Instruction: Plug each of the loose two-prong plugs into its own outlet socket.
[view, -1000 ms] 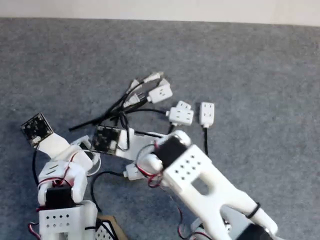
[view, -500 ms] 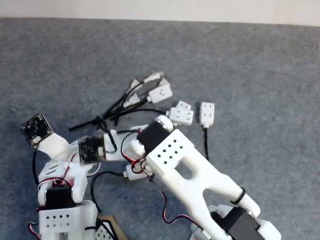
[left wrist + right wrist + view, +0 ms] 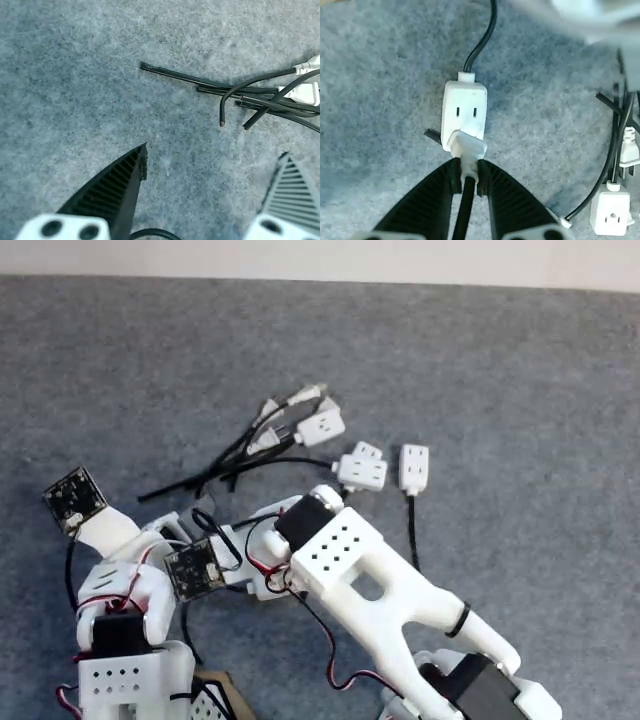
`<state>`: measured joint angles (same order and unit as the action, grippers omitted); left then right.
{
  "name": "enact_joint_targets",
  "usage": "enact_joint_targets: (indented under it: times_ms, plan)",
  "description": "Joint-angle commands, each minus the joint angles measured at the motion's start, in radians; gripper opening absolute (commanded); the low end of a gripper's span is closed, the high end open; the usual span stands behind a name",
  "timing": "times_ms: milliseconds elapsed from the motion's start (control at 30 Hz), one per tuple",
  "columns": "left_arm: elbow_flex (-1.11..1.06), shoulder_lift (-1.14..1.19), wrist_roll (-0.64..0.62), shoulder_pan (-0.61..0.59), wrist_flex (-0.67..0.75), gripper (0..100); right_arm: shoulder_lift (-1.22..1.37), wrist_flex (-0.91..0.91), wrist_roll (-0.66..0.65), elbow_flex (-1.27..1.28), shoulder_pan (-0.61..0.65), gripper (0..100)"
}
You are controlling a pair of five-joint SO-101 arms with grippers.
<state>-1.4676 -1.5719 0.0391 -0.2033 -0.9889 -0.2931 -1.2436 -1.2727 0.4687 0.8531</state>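
On the near left, I am hovering my left gripper (image 3: 214, 151) with its fingers (image 3: 120, 190) spread wide apart, gripping nothing, over bare carpet (image 3: 75, 75). Ahead of it, black cords (image 3: 240, 90) are lying flat, and their cut ends are pointing into open carpet on the far left.

Just to the right, I am pinching my right gripper (image 3: 466, 176) shut around the neck of a white plug (image 3: 466, 144), where its cord leaves it. The plug is pressing against the near end of a white outlet block (image 3: 465, 107) and covering one socket, while the other socket is showing free. I cannot tell how deep the prongs are sitting.

Farther out, the loose plugs (image 3: 264, 444) are lying in a bunch beside one outlet (image 3: 322, 425). A second outlet (image 3: 362, 471) and a third outlet (image 3: 413, 466) are sitting just beside each other to the right. Past them the carpet is running wide open to the right edge and out to the far edge, where a pale strip (image 3: 320, 260) is bordering it.
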Motion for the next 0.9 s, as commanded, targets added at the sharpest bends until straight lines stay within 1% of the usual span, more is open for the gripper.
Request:
enact_joint_targets:
  times_ms: [0, 200, 367, 533, 700, 867]
  plan:
    - [0.004, -0.002, -0.005, 0.008, 0.02, 39, -0.005, 0.018, -0.071, -0.007, -0.042, 0.5]
    - [-0.001, -0.002, -0.005, 0.008, 0.038, 39, -0.004, 0.021, -0.12, -0.004, -0.061, 0.5]
    - [-0.001, -0.002, -0.005, 0.008, 0.041, 39, -0.004, 0.022, -0.126, 0.001, -0.053, 0.5]
    - [-0.015, -0.002, -0.005, 0.008, 0.069, 39, -0.005, 0.013, -0.118, 0.004, 0.002, 0.5]
    - [-0.015, -0.002, -0.005, 0.008, 0.064, 39, -0.002, 0.013, -0.118, 0.008, 0.01, 0.5]
    - [-0.015, -0.002, -0.005, 0.008, 0.064, 39, -0.002, 0.024, -0.126, 0.071, 0.012, 0.5]
